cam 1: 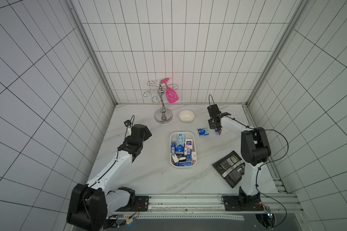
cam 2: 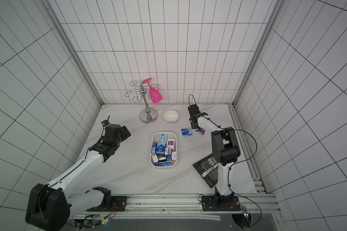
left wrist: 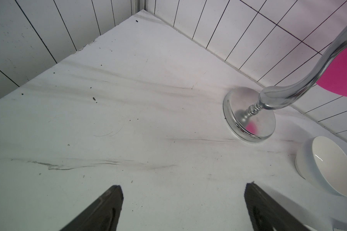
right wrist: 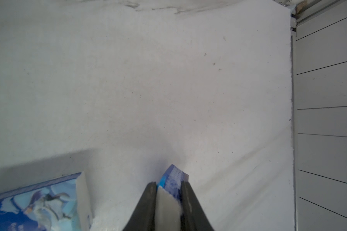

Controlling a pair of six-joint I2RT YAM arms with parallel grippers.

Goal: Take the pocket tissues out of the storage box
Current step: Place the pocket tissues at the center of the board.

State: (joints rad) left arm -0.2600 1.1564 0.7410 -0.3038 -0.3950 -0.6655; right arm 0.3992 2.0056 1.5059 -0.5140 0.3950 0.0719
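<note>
Mid-counter, most of the pocket tissues lie packed in the storage box, and one light blue packet lies flat on the counter off the box's far right corner. Just beside it, toward the counter's right edge, the right gripper pinches a dark blue packet on edge, jaws pressed against both its faces. Its lower end is at or very near the surface, though I cannot confirm contact. The step in hand looks like the set-down. It would go best to let the packet touch the counter before parting the jaws, keep it clear of its neighbour, then lift straight up so no finger drags it. The left gripper hovers spread wide and empty over the counter's left side, facing the far left corner, near a chrome stand and a white bowl.
</note>
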